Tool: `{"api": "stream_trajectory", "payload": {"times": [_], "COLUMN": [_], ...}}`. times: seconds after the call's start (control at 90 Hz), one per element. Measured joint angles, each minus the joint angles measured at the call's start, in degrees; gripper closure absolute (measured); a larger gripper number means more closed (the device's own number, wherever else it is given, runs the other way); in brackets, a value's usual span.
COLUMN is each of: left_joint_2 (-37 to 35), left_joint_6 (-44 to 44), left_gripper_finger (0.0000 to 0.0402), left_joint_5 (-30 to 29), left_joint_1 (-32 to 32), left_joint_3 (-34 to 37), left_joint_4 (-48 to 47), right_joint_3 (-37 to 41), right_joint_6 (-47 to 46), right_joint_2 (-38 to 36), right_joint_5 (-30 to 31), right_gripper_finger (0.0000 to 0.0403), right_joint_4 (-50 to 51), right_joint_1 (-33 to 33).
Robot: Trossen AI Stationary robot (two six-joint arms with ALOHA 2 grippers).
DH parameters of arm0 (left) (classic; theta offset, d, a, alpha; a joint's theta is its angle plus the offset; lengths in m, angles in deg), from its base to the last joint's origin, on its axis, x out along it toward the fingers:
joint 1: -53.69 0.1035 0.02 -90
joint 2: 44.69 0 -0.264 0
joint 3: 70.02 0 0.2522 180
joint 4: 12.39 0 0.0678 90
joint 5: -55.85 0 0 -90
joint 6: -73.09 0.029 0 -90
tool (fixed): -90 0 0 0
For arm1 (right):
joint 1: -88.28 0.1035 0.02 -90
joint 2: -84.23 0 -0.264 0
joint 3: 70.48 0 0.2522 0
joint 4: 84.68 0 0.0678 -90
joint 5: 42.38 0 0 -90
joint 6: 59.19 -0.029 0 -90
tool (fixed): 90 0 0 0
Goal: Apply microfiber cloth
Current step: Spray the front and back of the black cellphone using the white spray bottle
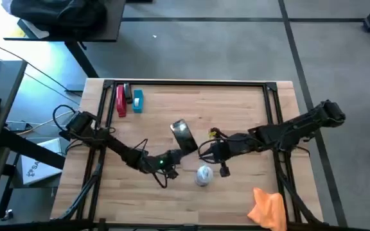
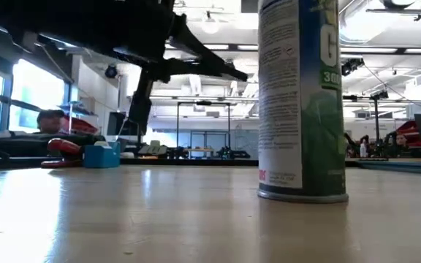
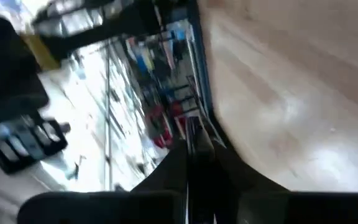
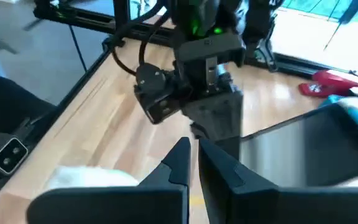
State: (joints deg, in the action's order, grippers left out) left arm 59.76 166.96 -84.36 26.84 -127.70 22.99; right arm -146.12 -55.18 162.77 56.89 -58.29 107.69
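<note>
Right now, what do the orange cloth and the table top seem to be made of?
The cloth looks like soft matte fabric: it lies crumpled in folds at the table's near right corner. The table top looks like light wood with a smooth sealed finish: plank grain shows, and the low view shows a sheen.

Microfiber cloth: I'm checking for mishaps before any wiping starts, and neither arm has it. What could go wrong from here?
1. The microfiber cloth lies bunched at the table's near right edge; a clumsy grab could push it off.
2. The spray can stands upright close to the right gripper; swinging toward the cloth might topple it.
3. The left gripper sits close opposite, by the phone; the arms could collide.
</note>
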Motion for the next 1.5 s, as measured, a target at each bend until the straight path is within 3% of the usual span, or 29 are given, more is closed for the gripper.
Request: {"api": "stream_trajectory", "payload": {"times": [0.267,0.544,0.767,0.911,1.022,1.222,1.5], "left_joint_2": [-0.59,-9.15,-18.86,-24.01,-26.23,-26.73,-26.69], "left_joint_6": [-10.70,-22.12,-36.99,-46.02,-51.52,-56.85,-55.22], "left_gripper_finger": [0.0385,0.0385,0.0385,0.0385,0.0385,0.0385,0.0385], "left_joint_5": [-6.60,-10.96,-11.21,-11.64,-11.79,-11.44,-9.20], "left_joint_1": [-4.26,-6.29,-7.15,-7.32,-7.70,-7.83,-6.68], "left_joint_3": [0.18,7.93,13.12,15.31,16.32,16.46,16.46], "left_joint_4": [-3.71,-4.47,-4.73,-8.82,-9.56,-9.79,-10.26], "right_joint_3": [-10.34,-27.92,-46.48,-54.77,-56.33,-52.05,-48.13], "right_joint_6": [-6.59,-19.09,-41.77,-62.08,-75.72,-89.51,-93.98], "right_joint_2": [1.23,14.35,23.76,27.31,27.85,28.13,28.30], "right_joint_5": [4.64,14.58,12.51,11.19,8.59,2.36,0.53], "right_gripper_finger": [0.0316,0.0255,0.0213,0.0192,0.0187,0.0187,0.0187], "right_joint_4": [11.05,30.89,52.01,64.62,68.36,65.95,60.06], "right_joint_1": [3.96,8.57,8.01,7.96,7.96,7.94,6.69]}}
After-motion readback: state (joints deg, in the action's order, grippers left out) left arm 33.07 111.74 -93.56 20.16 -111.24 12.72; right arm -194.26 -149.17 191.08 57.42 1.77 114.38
